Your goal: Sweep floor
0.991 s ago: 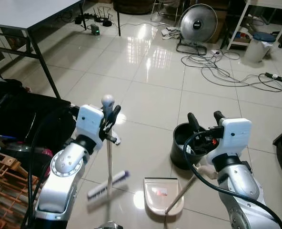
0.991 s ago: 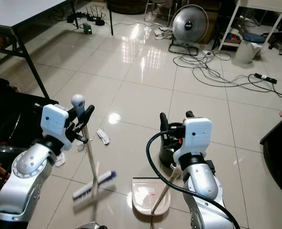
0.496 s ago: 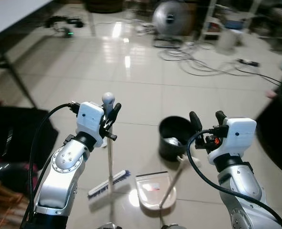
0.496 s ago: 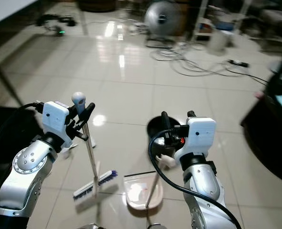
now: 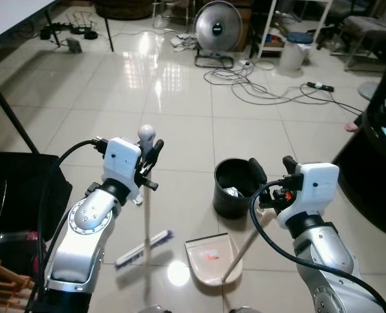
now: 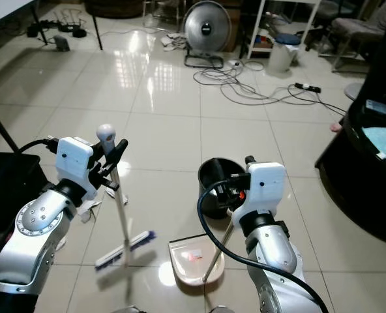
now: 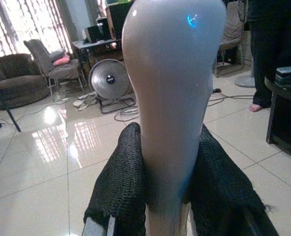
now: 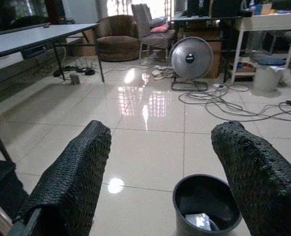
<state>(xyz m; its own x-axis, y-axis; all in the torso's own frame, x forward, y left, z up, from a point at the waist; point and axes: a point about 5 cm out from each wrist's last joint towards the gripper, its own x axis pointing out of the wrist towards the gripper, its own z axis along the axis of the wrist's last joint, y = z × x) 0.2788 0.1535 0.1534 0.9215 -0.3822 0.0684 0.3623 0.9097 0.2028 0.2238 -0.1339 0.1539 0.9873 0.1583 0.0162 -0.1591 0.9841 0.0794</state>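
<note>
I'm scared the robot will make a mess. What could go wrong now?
The left claw grips the broom only near its top, so the brush may swing and knock the dustpan. The dustpan's handle leans by the open right claw, ungripped, and might slip. The black bin is close and could tip.

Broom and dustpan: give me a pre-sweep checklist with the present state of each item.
1. Left gripper shut on the grey-handled broom: ok.
2. Broom head with purple bristles just above the tiled floor: ok.
3. Beige dustpan flat on the floor beside the broom head: ok.
4. Right gripper holding the dustpan's handle: not ok, fingers open.
5. Black round bin upright behind the dustpan: ok.
6. Debris left to sweep: cannot tell.
</note>
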